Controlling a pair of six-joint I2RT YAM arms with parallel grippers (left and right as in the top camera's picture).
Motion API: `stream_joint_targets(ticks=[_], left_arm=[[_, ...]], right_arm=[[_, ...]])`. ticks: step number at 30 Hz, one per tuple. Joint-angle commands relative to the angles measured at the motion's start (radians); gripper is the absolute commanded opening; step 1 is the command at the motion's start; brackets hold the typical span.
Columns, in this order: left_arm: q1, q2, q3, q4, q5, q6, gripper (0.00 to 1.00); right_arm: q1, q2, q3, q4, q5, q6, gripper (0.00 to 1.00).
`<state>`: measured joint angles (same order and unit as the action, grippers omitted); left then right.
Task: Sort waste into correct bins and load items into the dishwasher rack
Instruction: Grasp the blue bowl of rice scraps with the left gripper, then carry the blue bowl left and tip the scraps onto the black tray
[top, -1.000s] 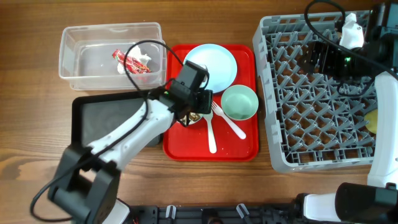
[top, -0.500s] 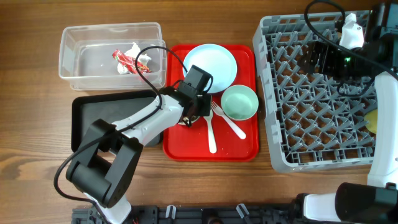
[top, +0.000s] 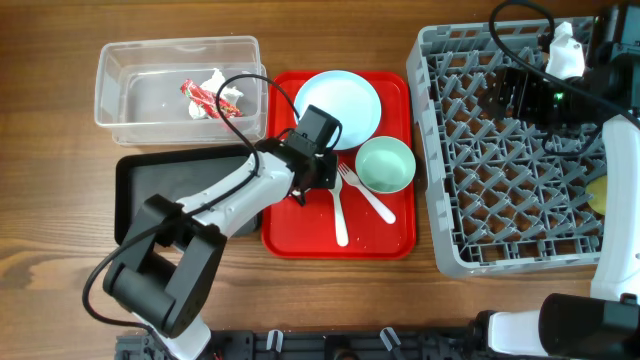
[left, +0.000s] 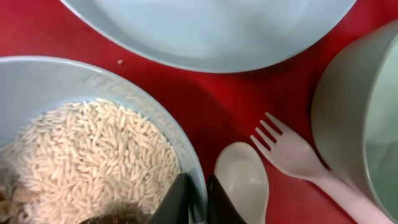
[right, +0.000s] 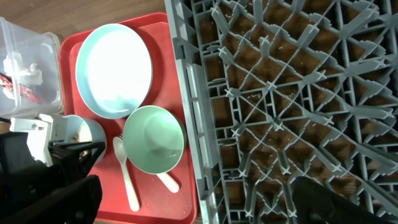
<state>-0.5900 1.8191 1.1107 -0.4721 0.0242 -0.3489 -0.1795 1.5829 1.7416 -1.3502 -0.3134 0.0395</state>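
On the left, we saw the red wrapper (top: 198, 98) and the white tissue (top: 222, 88) lying in the clear tub (top: 178, 42), with the black tray (top: 160, 190) just below it. In the middle, on the red tray (top: 390, 235), the left gripper (left: 198, 199) was closed narrowly on the rim of the blue bowl (left: 37, 81) holding rice (left: 93, 149), beside the plate (top: 345, 100), spoon (top: 340, 215), fork (top: 365, 195) and green bowl (top: 385, 165). On the right, the right gripper (right: 196, 186) hung over the grey rack (top: 440, 150) with its fingers wide apart and holding nothing, and the yellow cup (top: 597, 195) sat in the rack near its right edge.
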Motion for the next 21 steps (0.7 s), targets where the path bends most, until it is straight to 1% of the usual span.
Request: stream_joint_targets(ticks=[1,6,15,19,21], left_arm=[[-0.004,-0.036,-0.009,-0.027,0.008,-0.003,0.04],[-0.004,-0.111,-0.009,-0.049,0.008,-0.003,0.04],[0.01,-0.3,-0.009,-0.132,0.008,-0.002,0.04],[0.064,-0.393,-0.009,-0.204,0.012,-0.003,0.04],[0.129,-0.43,-0.009,-0.247,0.071,-0.003,0.04]], right_arm=[[0.003,0.004,-0.002,-0.007,0.009,-0.014,1.0],[0.003,0.004,-0.002,-0.008,0.009,-0.014,1.0],[0.003,0.004,-0.002,-0.009,0.009,-0.014,1.0],[0.003,0.004,-0.002,-0.008,0.01,-0.014,1.0],[0.003,0.004,-0.002,-0.009,0.01,-0.016,1.0]])
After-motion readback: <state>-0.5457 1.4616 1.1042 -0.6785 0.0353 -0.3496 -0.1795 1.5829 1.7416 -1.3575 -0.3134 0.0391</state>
